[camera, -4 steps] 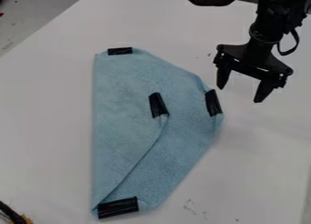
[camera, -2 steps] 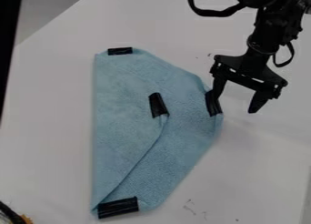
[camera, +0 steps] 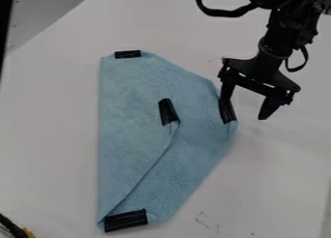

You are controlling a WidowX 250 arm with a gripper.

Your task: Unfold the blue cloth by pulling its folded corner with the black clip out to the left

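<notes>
The black gripper hangs at the upper right, over the right edge of a folded light blue cloth. Its fingers are spread wide apart with nothing between them. The left finger overlaps the black tape on the cloth's right corner; whether it touches cannot be told. The right finger is off the cloth, above the white surface. More black tape marks the cloth's top, its middle by the folded-over corner, and its bottom.
The cloth lies on a white tabletop, which has small dark marks near the bottom. A dark cable-like object with an orange-yellow part sits at the lower left corner. A dark vertical strip stands along the upper left edge.
The gripper has moved down and to the left, bringing its left finger over the tape at the cloth's right corner. A dark strip has appeared at the upper left. The cloth has not moved.
</notes>
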